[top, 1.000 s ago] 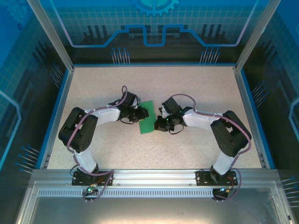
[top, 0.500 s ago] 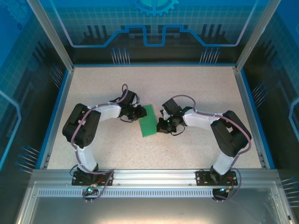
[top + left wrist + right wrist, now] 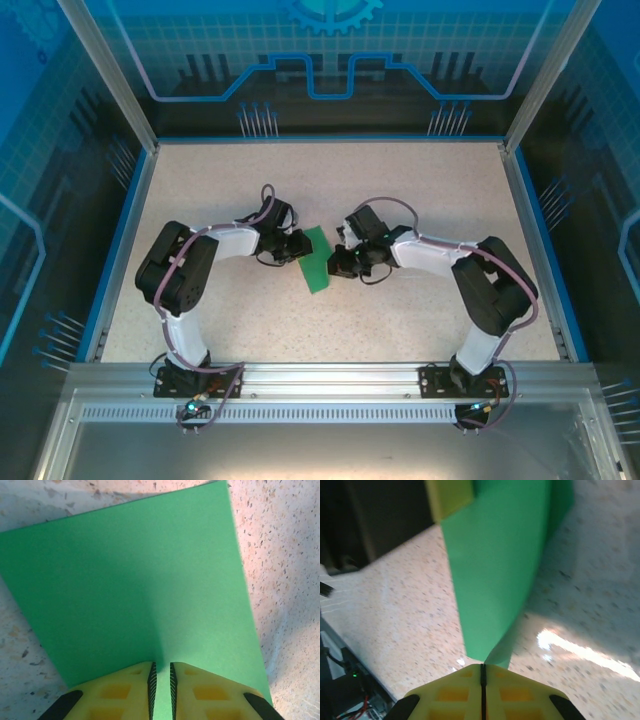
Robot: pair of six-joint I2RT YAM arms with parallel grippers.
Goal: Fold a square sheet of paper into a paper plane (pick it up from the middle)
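Both on sheet: right gripper pinching, left gripper seemingly ajar

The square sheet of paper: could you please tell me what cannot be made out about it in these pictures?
- Top external: the square sheet of paper is too small to show creases; the left gripper and right gripper cover its side edges.
- Left wrist: its near edge is behind the yellow fingers; whether they pinch it is unclear.
- Right wrist: blurred; the frame's top cuts it off.
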